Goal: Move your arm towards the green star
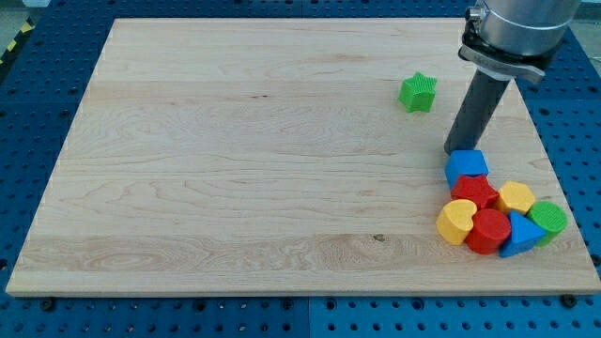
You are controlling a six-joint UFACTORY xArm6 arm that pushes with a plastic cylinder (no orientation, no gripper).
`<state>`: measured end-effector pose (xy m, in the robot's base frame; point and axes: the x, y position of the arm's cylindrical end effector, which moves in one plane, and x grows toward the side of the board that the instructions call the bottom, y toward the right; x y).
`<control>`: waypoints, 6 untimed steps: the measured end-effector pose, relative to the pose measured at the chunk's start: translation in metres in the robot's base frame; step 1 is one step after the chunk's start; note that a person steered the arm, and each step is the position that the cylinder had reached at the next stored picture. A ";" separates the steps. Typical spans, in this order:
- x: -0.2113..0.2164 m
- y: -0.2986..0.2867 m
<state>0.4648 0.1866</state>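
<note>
Tip (450, 150) lower-right of green star (418, 92)

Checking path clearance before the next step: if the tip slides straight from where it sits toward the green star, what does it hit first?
The green star block itself, most likely. My tip sits just above the blue block that tops the cluster; the star lies up and to the view's left, with only bare wooden board between, as far as this one view shows.
</note>
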 end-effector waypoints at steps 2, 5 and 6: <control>0.003 -0.005; -0.085 -0.113; -0.124 -0.101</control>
